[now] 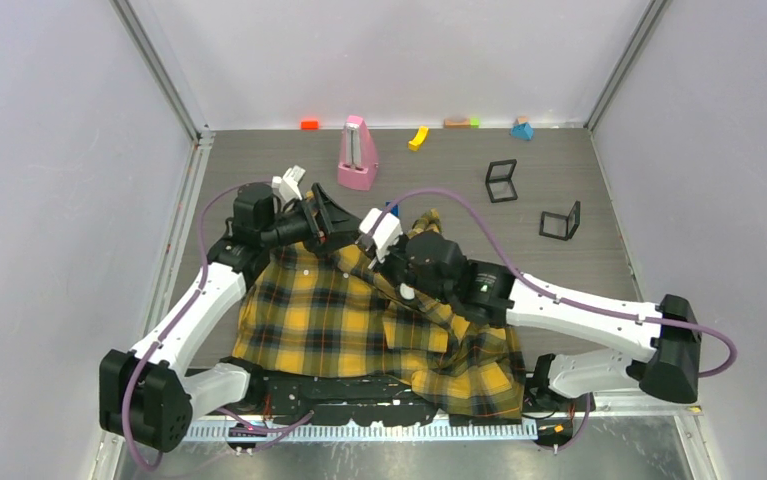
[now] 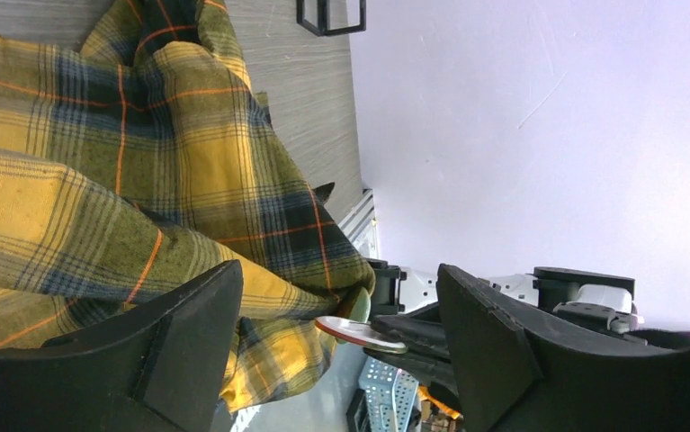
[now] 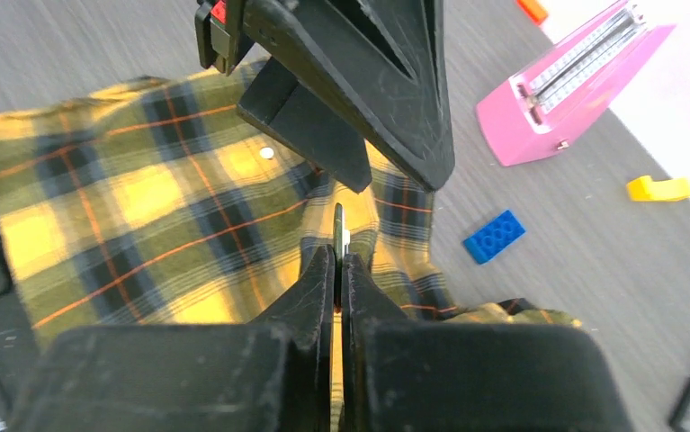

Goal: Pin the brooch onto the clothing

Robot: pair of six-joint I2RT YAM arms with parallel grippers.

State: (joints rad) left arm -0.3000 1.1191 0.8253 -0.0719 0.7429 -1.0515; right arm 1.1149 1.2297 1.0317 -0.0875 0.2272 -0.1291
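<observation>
The yellow-and-black plaid shirt (image 1: 329, 310) lies crumpled at the near middle of the table. My right gripper (image 1: 371, 245) is shut on the brooch (image 3: 339, 236), a thin disc seen edge-on, and holds it in the air above the shirt (image 3: 125, 216). In the left wrist view the brooch (image 2: 359, 330) shows as a shiny disc with a red rim, clear of the fabric (image 2: 98, 162). My left gripper (image 1: 327, 222) is open, its fingers (image 2: 170, 342) spread either side of the brooch. A white shirt button (image 3: 267, 153) shows nearby.
A pink metronome-like object (image 1: 357, 155) stands behind the shirt. A blue brick (image 3: 495, 236) and a yellow piece (image 1: 418, 137) lie to its right. Two black square frames (image 1: 501, 180) (image 1: 560, 222) stand at the right rear. Small blocks line the back wall (image 1: 522, 129).
</observation>
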